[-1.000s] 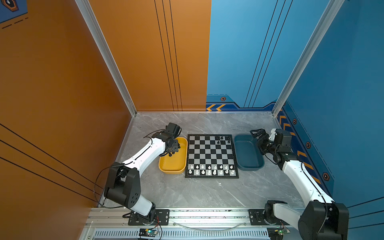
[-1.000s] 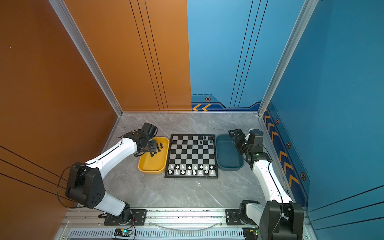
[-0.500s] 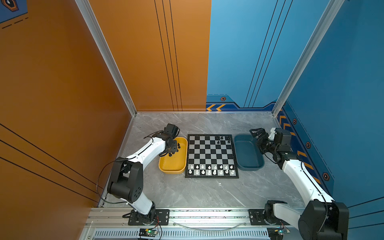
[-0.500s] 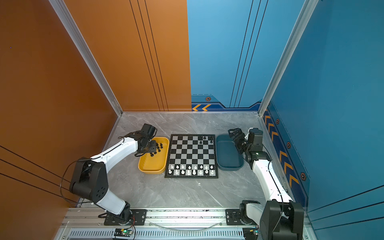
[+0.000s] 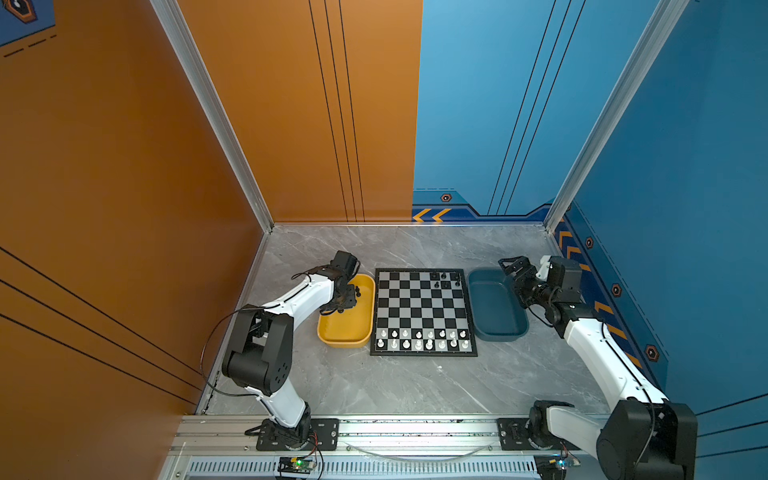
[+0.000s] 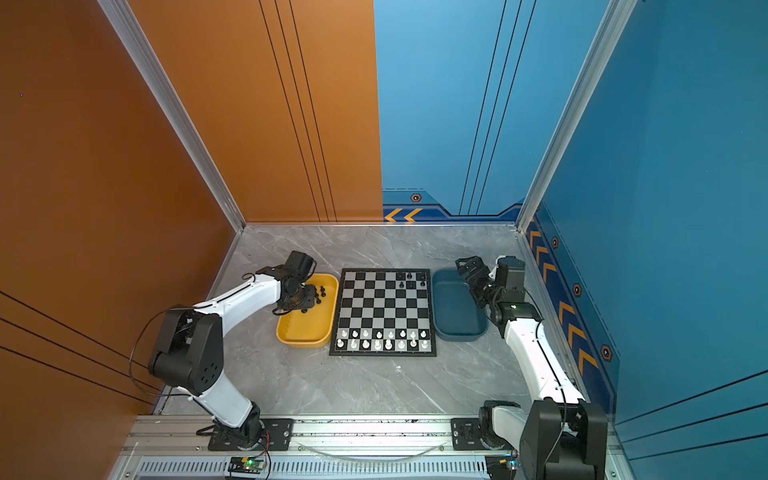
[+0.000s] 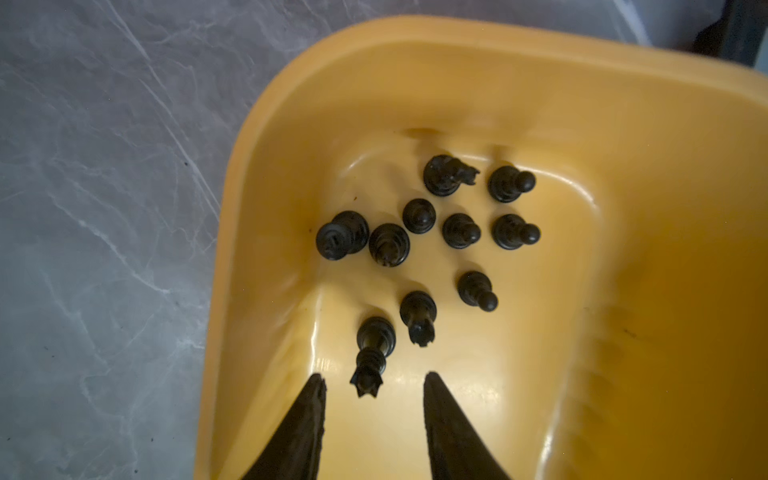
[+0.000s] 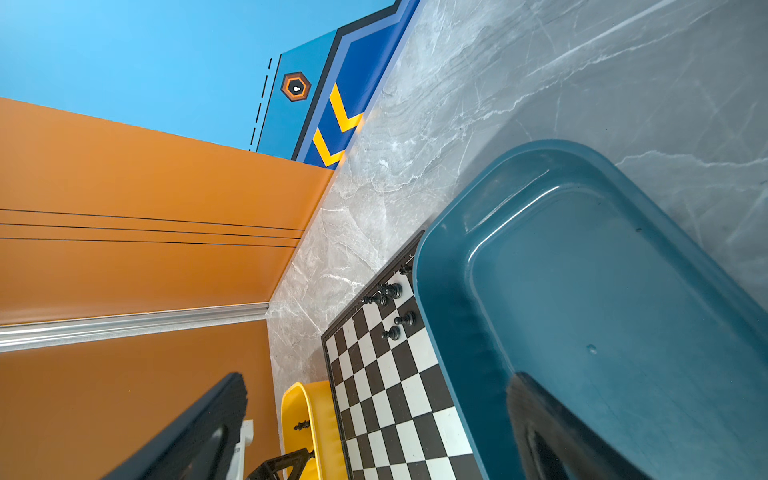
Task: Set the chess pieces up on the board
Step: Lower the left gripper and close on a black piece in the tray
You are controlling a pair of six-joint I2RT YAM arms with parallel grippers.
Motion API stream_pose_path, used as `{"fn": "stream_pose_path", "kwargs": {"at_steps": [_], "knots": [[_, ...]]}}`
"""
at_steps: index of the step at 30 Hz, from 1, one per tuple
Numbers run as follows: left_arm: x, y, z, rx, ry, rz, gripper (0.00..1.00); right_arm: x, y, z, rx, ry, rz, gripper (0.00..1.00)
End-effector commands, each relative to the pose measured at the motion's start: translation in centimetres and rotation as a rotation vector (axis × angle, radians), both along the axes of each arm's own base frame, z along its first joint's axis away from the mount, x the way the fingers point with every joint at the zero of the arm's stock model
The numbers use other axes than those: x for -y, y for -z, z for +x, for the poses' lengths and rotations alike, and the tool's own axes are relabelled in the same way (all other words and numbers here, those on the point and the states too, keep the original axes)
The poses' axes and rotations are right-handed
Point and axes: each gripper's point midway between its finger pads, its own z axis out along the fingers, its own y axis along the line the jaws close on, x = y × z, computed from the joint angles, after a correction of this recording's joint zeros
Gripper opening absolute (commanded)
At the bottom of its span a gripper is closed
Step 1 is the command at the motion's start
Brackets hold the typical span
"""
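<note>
On my left wrist feed, the left jaws stand parted low inside the yellow tray [image 7: 623,124], gripping nothing. A crowned piece [image 7: 374,338] stands just ahead of them. Its top sits between the 2 tips, with a gap on either side. I count 10 of the chess pieces [image 7: 461,230] clustered in this corner of the tray.

In both top views the yellow tray sits on the bench [image 5: 415,386] just left of the board [image 5: 423,311], with the left arm [image 5: 307,293] bent down over the tray's far end. A few more black chessmen stand in the board's far right corner, and white chessmen [image 5: 419,334] fill its 2 nearest rows.

The right jaws are spread wide and hold nothing. They hover above the far end of the dark blue tray [image 5: 496,307], which lies just right of the board.
</note>
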Motion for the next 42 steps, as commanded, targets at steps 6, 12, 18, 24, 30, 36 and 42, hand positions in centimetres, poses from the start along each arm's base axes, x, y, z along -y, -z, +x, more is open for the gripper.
{"fn": "stream_pose_path", "kwargs": {"at_steps": [6, 12, 18, 24, 30, 36, 42], "knots": [[-0.5, 1.6, -0.3, -0.04, -0.023, -0.008, 0.36, 0.3, -0.4, 0.3, 0.006, 0.007, -0.034, 1.0], [-0.4, 2.0, 0.0, -0.044, -0.025, -0.016, 0.33, 0.3, -0.5, 0.3, 0.006, 0.008, -0.034, 1.0], [-0.5, 2.2, 0.1, -0.043, -0.027, -0.018, 0.31, 0.3, -0.6, 0.3, 0.008, 0.008, -0.036, 1.0], [-0.3, 2.5, 0.3, -0.047, -0.025, -0.023, 0.26, 0.3, -0.6, 0.3, 0.008, 0.01, -0.037, 1.0], [-0.1, 2.7, 0.3, -0.052, -0.021, -0.032, 0.18, 0.3, -0.6, 0.3, 0.007, 0.01, -0.037, 1.0], [0.0, 2.4, 0.3, -0.047, -0.019, -0.035, 0.07, 0.3, -0.5, 0.3, 0.006, 0.01, -0.037, 1.0], [0.3, 1.2, 0.2, -0.023, -0.006, -0.05, 0.0, 0.3, -0.6, 0.3, 0.009, 0.01, -0.037, 1.0]]}}
